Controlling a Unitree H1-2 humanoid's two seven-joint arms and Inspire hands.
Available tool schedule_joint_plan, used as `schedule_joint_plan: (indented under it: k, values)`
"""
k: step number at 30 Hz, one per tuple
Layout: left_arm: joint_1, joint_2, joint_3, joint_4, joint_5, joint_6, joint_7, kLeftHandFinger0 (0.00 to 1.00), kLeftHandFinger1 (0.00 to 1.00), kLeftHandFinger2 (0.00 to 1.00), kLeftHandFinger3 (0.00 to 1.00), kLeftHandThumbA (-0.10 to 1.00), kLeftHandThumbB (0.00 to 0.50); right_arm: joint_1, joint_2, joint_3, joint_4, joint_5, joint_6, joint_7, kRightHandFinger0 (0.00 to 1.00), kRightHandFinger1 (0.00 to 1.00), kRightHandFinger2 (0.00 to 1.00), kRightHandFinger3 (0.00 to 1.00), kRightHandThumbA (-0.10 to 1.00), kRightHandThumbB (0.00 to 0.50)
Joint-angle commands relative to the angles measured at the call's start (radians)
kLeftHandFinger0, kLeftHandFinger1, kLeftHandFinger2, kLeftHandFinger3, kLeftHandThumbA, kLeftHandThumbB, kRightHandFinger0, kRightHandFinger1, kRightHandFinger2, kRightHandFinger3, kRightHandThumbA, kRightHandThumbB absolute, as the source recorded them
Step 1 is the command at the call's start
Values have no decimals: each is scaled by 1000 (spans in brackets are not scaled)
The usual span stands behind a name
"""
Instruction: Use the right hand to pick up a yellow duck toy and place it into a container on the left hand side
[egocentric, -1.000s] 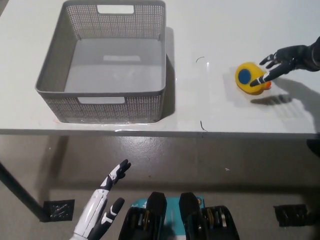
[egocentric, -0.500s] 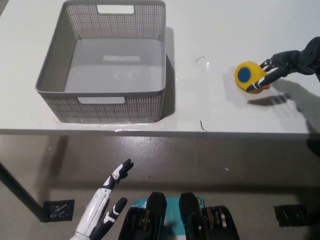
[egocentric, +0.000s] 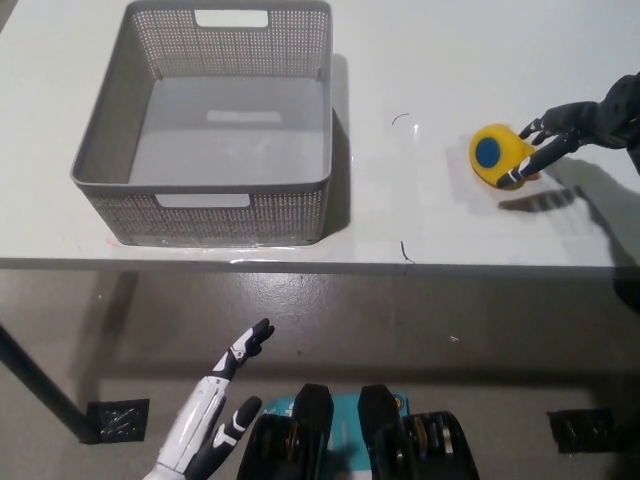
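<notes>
Fingers of the black right hand (egocentric: 560, 135) stood open around the round yellow plastic duck toy (egocentric: 498, 155); the grey perforated plastic basket (egocentric: 205, 185) lay well leftward; the white left hand (egocentric: 215, 405) hung spread, empty.

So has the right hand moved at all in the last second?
Yes. The right hand has drawn in onto the yellow duck toy, fingers still open on its right side. The duck sits in the same spot as before.

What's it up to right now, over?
Right hand open, fingers around yellow duck on table. Left hand open, resting low. Path to empty basket clear.
</notes>
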Motion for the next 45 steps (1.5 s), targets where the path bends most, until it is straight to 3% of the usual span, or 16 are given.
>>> schedule_joint_plan:
  k: [1, 12, 24, 27, 29, 31, 33, 34, 35, 36, 37, 38, 40, 41, 42, 45]
  values:
    - [-1, 12, -10, -41, 4, -23, -8, 1000, 1000, 1000, 1000, 1000, 308, -60, 0, 6, 1, -18, -12, -117, 1000, 1000, 1000, 1000, 1000, 500]
    - [-3, 13, -20, -49, 7, -12, -16, 1000, 1000, 1000, 1000, 1000, 321, -29, 44, -22, 20, 1, -13, -279, 1000, 1000, 1000, 1000, 1000, 439]
    - [-1, 11, -14, -59, 19, -13, -15, 1000, 1000, 1000, 1000, 1000, 316, -6, 62, -34, 34, -1, 5, -313, 1000, 1000, 1000, 1000, 934, 456]
    - [0, 14, -13, -66, 16, -8, -18, 1000, 1000, 1000, 1000, 1000, 318, 4, 63, -28, 39, -6, 14, -318, 1000, 1000, 1000, 1000, 713, 405]
    - [-5, 13, -12, -66, 20, -8, -17, 1000, 1000, 1000, 1000, 1000, 319, 5, 60, -33, 42, 0, 20, -311, 844, 943, 1000, 1000, 559, 355]
    - [-7, 13, -10, -68, 26, -7, -15, 1000, 1000, 1000, 1000, 1000, 321, 11, 60, -32, 46, -1, 31, -310, 344, 508, 663, 872, 344, 300]
    - [-11, 14, -10, -68, 26, -6, -16, 1000, 1000, 1000, 1000, 1000, 322, 26, 59, -48, 44, 10, 35, -361, 209, 402, 540, 669, 47, 270]
    - [-13, 14, -11, -66, 26, -8, -17, 1000, 1000, 1000, 1000, 1000, 323, 31, 58, -57, 41, 16, 35, -386, 42, 223, 388, 762, -78, 260]
    - [-15, 15, -11, -67, 26, -6, -18, 1000, 1000, 1000, 1000, 1000, 323, 34, 56, -62, 38, 18, 33, -410, 49, 305, 450, 897, -99, 213]
    - [-17, 15, -11, -69, 27, -3, -19, 1000, 1000, 1000, 1000, 1000, 323, 39, 53, -66, 35, 16, 23, -445, 342, 626, 668, 814, -100, 167]
    - [-17, 15, -11, -70, 27, -2, -19, 1000, 1000, 1000, 1000, 1000, 323, 42, 51, -69, 33, 16, 14, -460, 464, 732, 714, 784, -100, 157]
    - [-20, 16, -10, -70, 30, -3, -18, 1000, 1000, 1000, 1000, 1000, 322, 42, 51, -75, 32, 19, 16, -476, 382, 593, 614, 889, -100, 122]
    - [-22, 16, -9, -67, 32, -6, -16, 1000, 1000, 1000, 1000, 1000, 319, 43, 51, -99, 32, 38, 26, -504, 184, 413, 481, 843, -100, 145]
    - [-25, 18, -8, -65, 29, -7, -17, 1000, 1000, 1000, 1000, 1000, 316, 44, 51, -103, 30, 38, 19, -522, 127, 485, 542, 618, -100, 149]
    - [-29, 19, -7, -64, 29, -7, -16, 1000, 1000, 1000, 1000, 1000, 316, 42, 51, -106, 30, 39, 19, -535, 114, 483, 544, 681, -100, 144]
    - [-31, 19, -8, -64, 30, -7, -17, 1000, 1000, 1000, 1000, 1000, 313, 43, 50, -109, 31, 35, 14, -569, 164, 665, 801, 565, -100, 121]
